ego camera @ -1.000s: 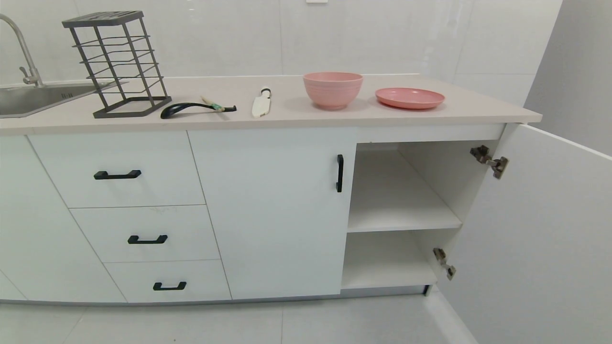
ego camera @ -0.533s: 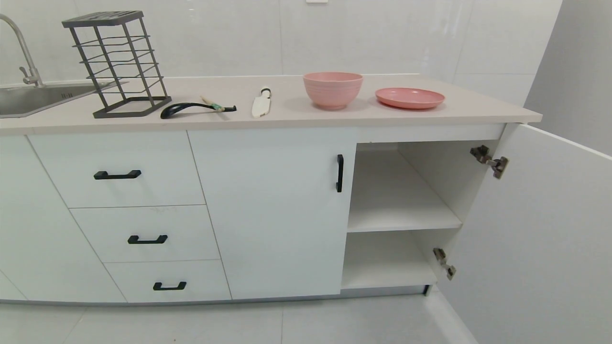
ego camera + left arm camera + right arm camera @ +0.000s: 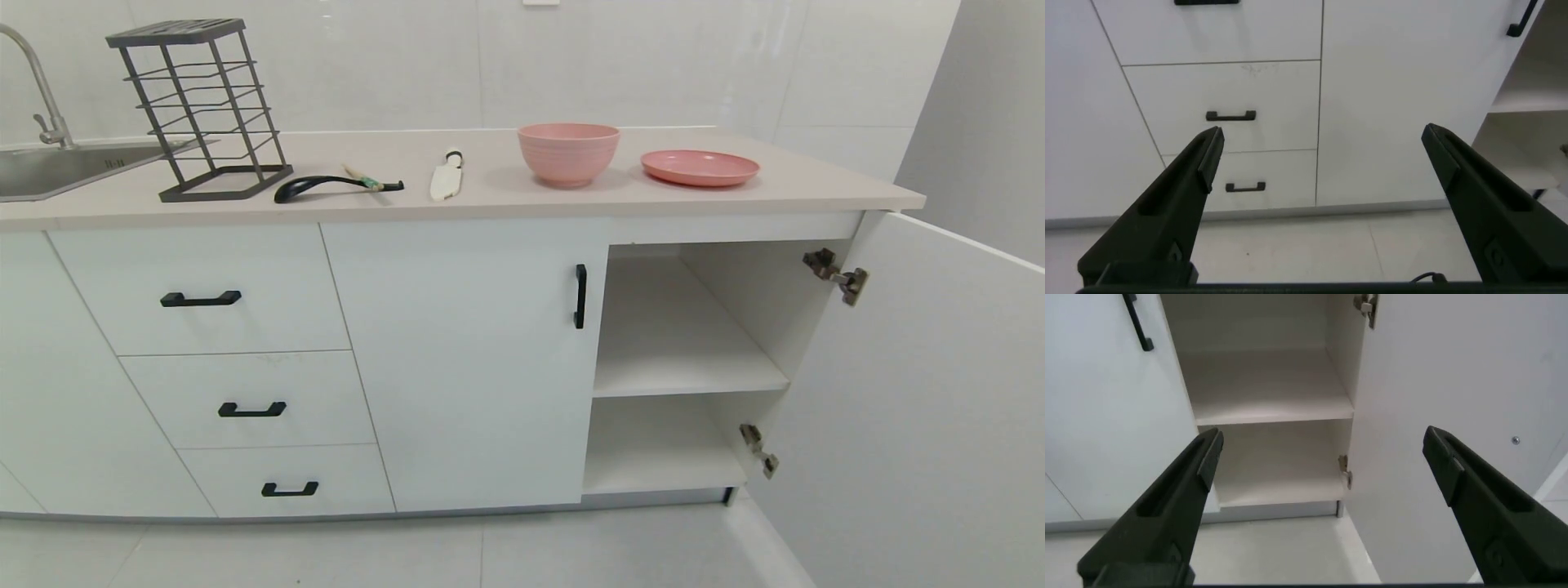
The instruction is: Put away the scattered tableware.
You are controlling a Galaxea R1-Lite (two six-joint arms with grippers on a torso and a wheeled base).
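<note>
Where the left gripper hangs low with its fingers spread wide and nothing between them, it faces the lower drawers of the white cabinet. The right gripper, just as wide open and holding nothing, faces the opened compartment with its upper shelf and bottom shelf. Seen from the head, the cabinet door stands swung out on the right, beside a closed door with a black handle. All the tableware lies on the counter above. Nearest the front edge are a black spoon and a white knife, near each other but apart. A thin stick with a green band touches or crosses the spoon's handle. Right of the knife stands the pink bowl, upright, with the pink plate flat just beside it. Left of the spoon stands a dark wire rack, then the sink at the far left, against the tiled wall.
</note>
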